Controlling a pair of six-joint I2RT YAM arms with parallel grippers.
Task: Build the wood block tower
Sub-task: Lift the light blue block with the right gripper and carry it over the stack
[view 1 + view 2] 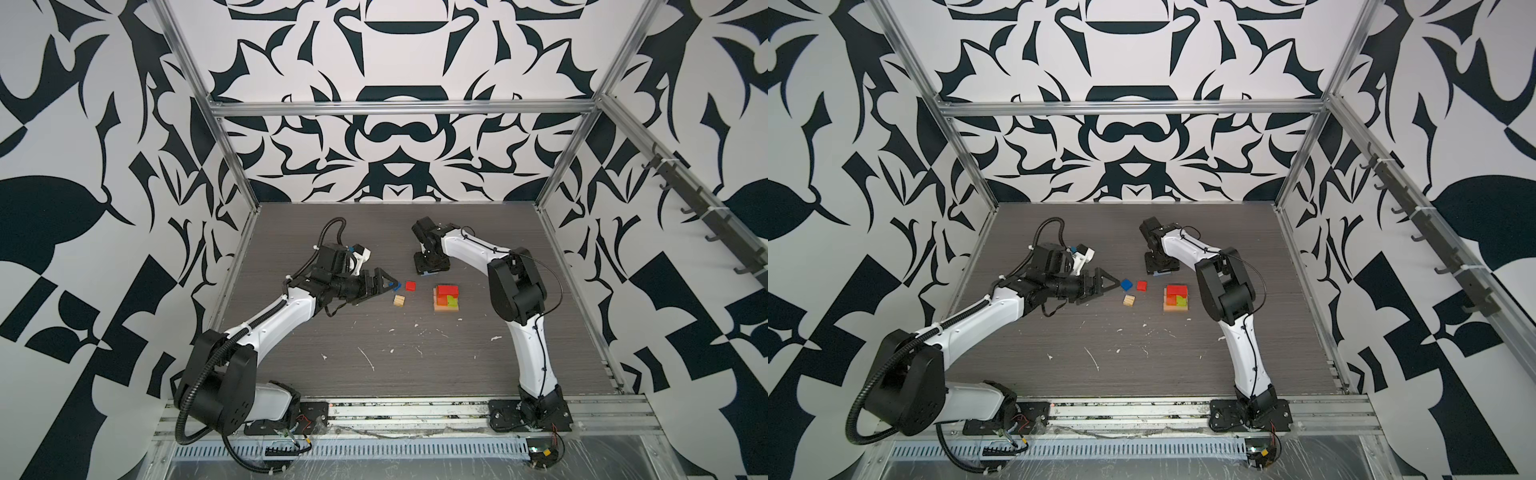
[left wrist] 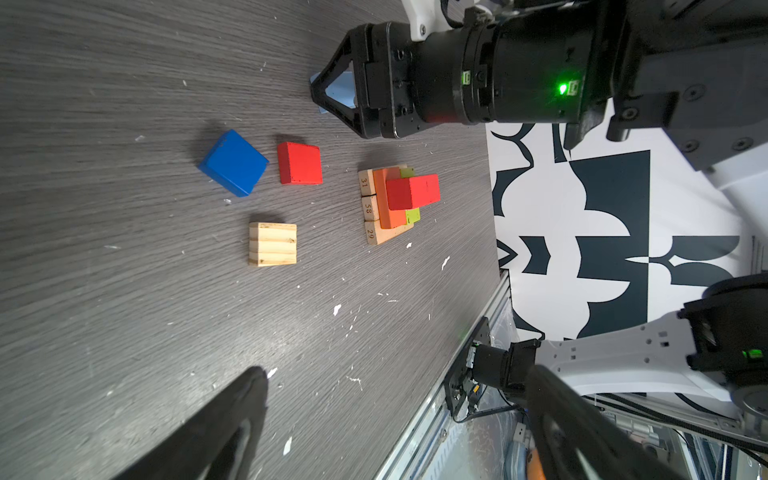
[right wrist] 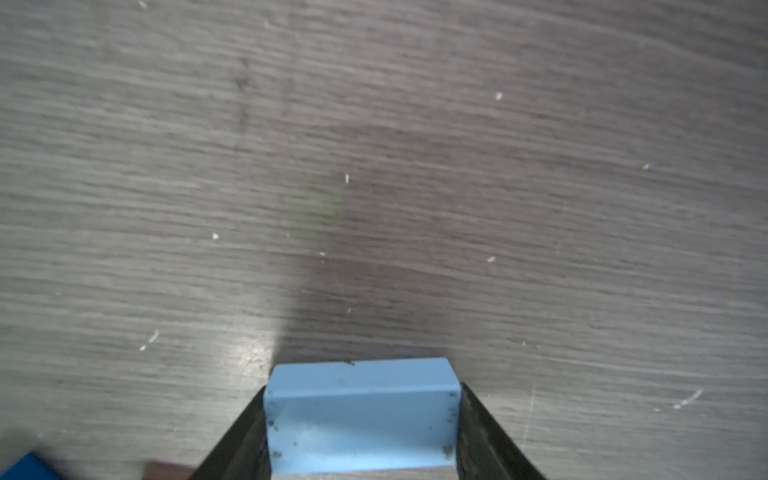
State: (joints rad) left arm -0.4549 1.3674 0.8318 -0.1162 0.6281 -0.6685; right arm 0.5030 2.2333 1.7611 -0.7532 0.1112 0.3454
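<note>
Tower (image 1: 446, 298) stands on the bench (image 1: 374, 353) right of the middle. It has tan bars at the base, orange and lime green above them, and a red piece on top. It looks only partly built, since several pieces lie loose.

The right pincer (image 3: 363, 395) is just behind the tower, pointing down. Its jaws press both ends of a light blue block (image 3: 361, 424). Gripping across the ends leaves the block's broad faces free, which would suit laying it flat on the stack. Whether the block is off the bench I cannot tell.

The left pincer (image 1: 1106, 284) is raised with its jaws wide apart and nothing between them. It points at the blue cube (image 1: 1126, 284) just ahead, probably ready to take it.

The red cube (image 1: 1141, 286) sits just beside the blue cube. The tan block (image 1: 1129, 301) lies near both, on the side toward the arm bases. All three are apart from the tower.

The way from the light blue block to the tower top looks open. The red cube is near that path, so a low carry might nudge it. The tower's top piece overhangs slightly, so a hard touch could shift it.
</note>
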